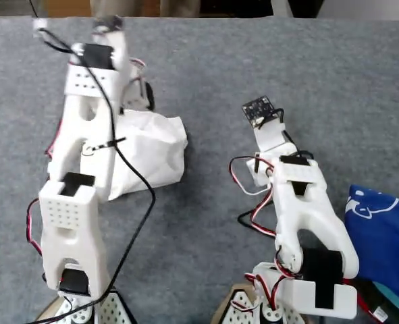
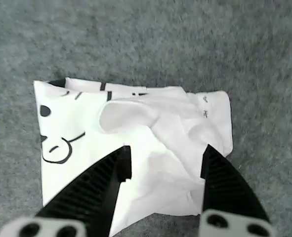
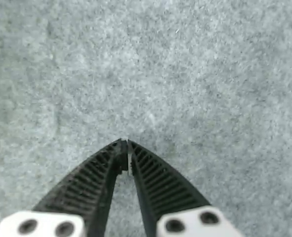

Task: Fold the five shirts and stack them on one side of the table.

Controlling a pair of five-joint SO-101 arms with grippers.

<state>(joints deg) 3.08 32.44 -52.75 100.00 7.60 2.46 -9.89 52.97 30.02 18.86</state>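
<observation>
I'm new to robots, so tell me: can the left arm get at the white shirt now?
Probably yes: the left fingers are open right above the white shirt, nothing lying between.

You have two white moulded-plastic arms. The left arm shows grids of small round holes and a thin black cable trailing along it; the right arm carries red and white wires and a small black circuit board. The left gripper and right gripper have black ribbed fingers on pale mounts with dark screw holes.
</observation>
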